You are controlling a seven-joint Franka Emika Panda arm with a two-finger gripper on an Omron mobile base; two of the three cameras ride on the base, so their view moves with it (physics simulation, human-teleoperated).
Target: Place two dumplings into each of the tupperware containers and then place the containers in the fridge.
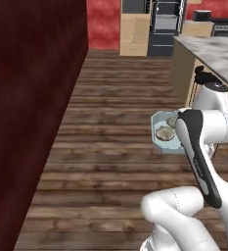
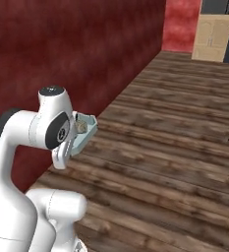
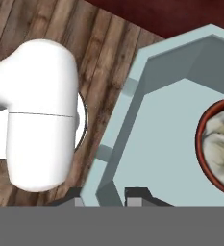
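Note:
A light-blue tupperware container (image 3: 156, 139) hangs in the air over the wooden floor, and my gripper (image 3: 106, 197) is shut on its near rim, one finger tip on each side of the wall. Beside my forearm the same container (image 1: 160, 141) holds two tan dumplings (image 1: 165, 132), one partly hidden behind the arm. From the other side the container (image 2: 86, 132) tilts by my wrist, with a dumpling (image 2: 80, 127) peeking over its rim. A dumpling (image 3: 221, 144) fills the hand view's right edge. A tall dark unit with grey shelves (image 1: 166, 22) far back looks like the fridge.
A dark red wall (image 1: 32, 98) runs along the left, close to the arm (image 2: 86, 44). A marble-topped counter (image 1: 216, 54) with dark stools (image 1: 203, 76) stands to the right. Wooden floor (image 1: 110, 147) stretches ahead toward tan cabinets (image 1: 134, 34).

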